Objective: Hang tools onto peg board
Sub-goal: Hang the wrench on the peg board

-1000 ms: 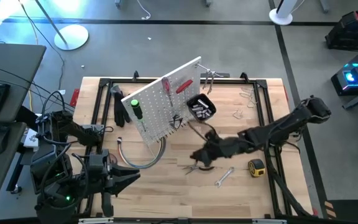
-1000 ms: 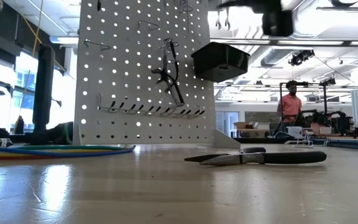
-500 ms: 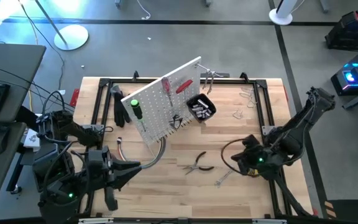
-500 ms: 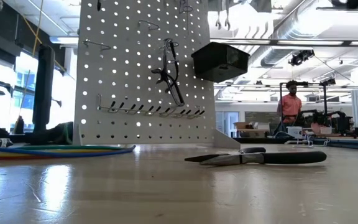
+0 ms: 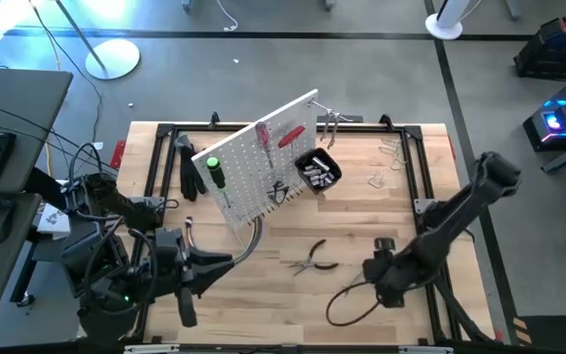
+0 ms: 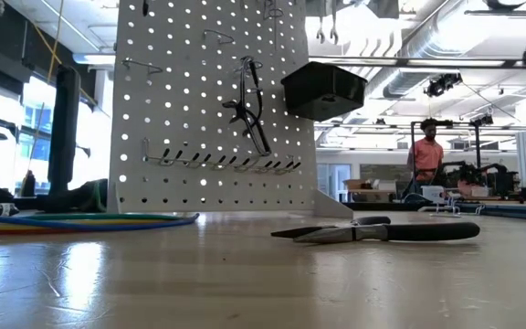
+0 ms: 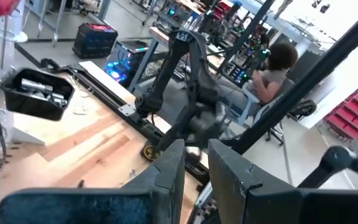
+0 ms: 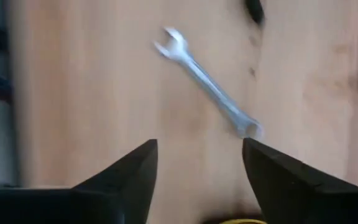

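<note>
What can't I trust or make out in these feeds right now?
- Wrench and tape measure: hidden under the right arm in the high view.
- Bin contents: too small in the high view.
- Right gripper: blurred in the left wrist view.
- Items on the peg board top: cut off in the low view.

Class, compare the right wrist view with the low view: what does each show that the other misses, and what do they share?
Only the right wrist view shows the silver open-ended wrench lying on the table beyond the open right claw. Only the low view shows the white perforated peg board, its black bin and the whole of the black-handled pliers. Both show the wooden table top.
</note>
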Motion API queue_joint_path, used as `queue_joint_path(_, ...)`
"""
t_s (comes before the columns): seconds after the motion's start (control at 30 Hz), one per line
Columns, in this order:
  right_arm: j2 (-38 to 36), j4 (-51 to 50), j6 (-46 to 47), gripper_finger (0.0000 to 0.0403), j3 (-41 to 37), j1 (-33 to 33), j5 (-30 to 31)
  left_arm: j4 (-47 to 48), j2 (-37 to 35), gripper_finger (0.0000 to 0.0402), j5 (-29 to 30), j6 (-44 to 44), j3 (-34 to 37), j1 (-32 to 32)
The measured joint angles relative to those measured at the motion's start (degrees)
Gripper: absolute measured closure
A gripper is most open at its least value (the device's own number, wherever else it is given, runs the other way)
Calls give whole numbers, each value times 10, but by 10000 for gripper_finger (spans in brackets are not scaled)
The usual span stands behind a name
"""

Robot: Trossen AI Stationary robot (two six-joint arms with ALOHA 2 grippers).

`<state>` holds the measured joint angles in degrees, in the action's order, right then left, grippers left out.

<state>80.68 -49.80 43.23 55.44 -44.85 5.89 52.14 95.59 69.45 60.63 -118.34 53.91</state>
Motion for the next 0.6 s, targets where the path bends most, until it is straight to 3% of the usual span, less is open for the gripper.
queue_joint_path(0.13,69,-31,-31,169,0,38,19,0,0,337,-2,19,0,3)
queue_joint_path(0.3,108,0,-102,192,-19,103,16,-2,0,337,-4,25,0,6)
queue_joint_path(0.5,62,56,-110,214,-95,146,-101,-20,0,337,-22,27,0,6)
queue_joint_path(0.6,12,107,-100,214,-107,139,-83,-21,0,337,-24,27,0,4)
